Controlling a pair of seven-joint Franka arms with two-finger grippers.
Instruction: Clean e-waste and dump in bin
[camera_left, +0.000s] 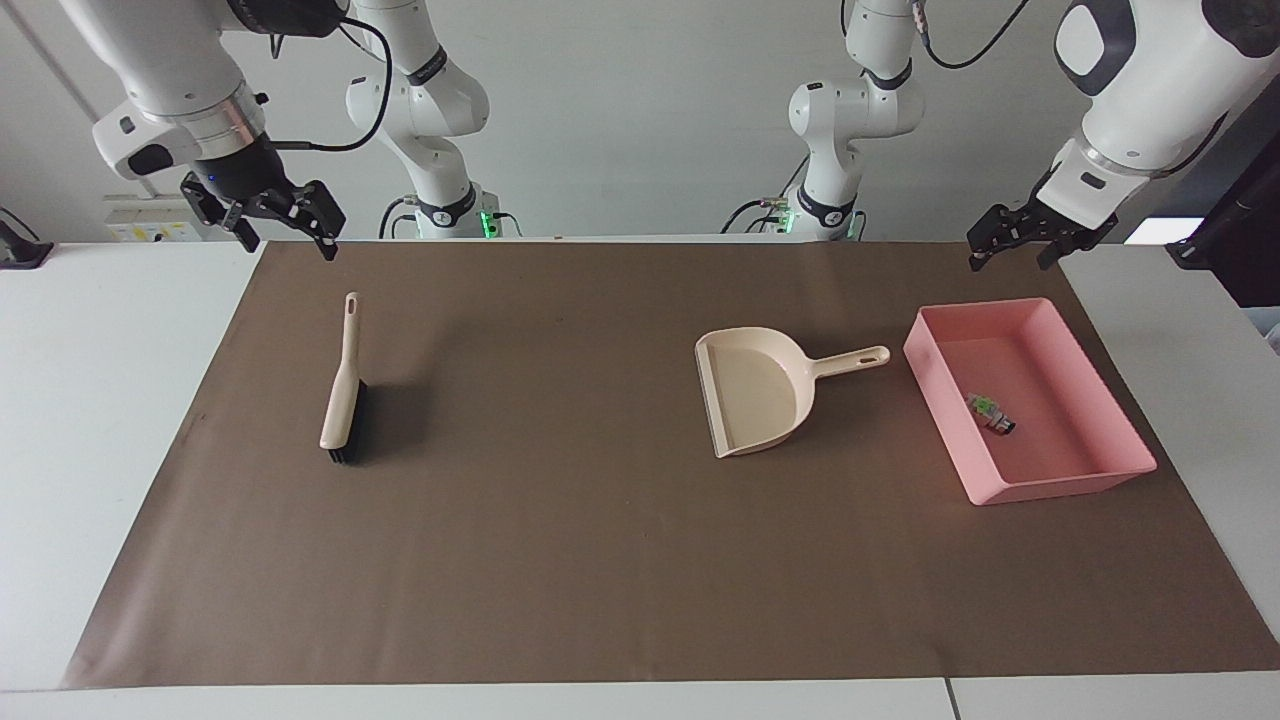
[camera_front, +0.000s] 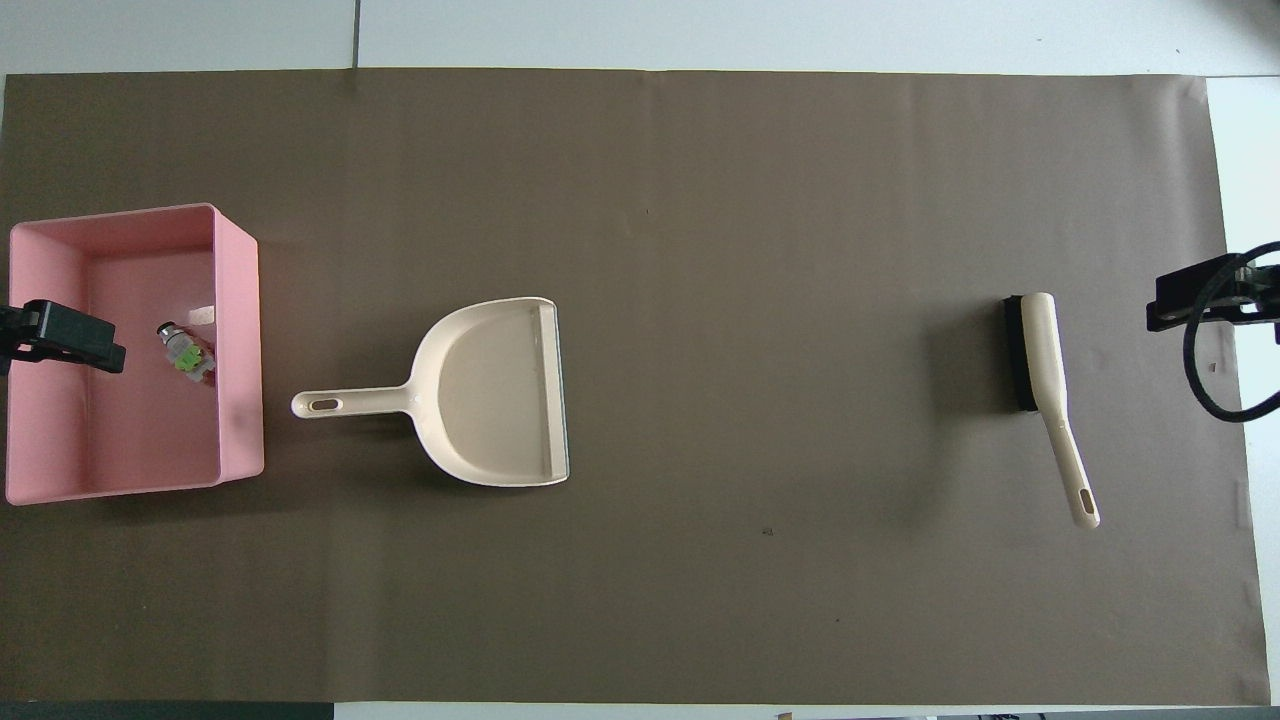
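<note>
The e-waste (camera_left: 990, 412) is a few tiny bits, one white-and-green and one dark. They lie together in the pink bin (camera_left: 1060, 485), on its floor near the wall facing the dustpan. In the overhead view the bits (camera_front: 187, 352) show inside the bin (camera_front: 238, 420). My left gripper (camera_left: 1012, 255) is open and empty. It hangs in the air over the bin, and its tip shows in the overhead view (camera_front: 60, 335). My right gripper (camera_left: 290, 240) is open and empty, raised over the middle of the mat's end, beside the brush.
A beige dustpan (camera_left: 755, 390) lies empty on the brown mat beside the bin, with its handle pointing at the bin (camera_front: 490, 390). A beige hand brush with black bristles (camera_left: 343, 385) lies toward the right arm's end (camera_front: 1045, 380).
</note>
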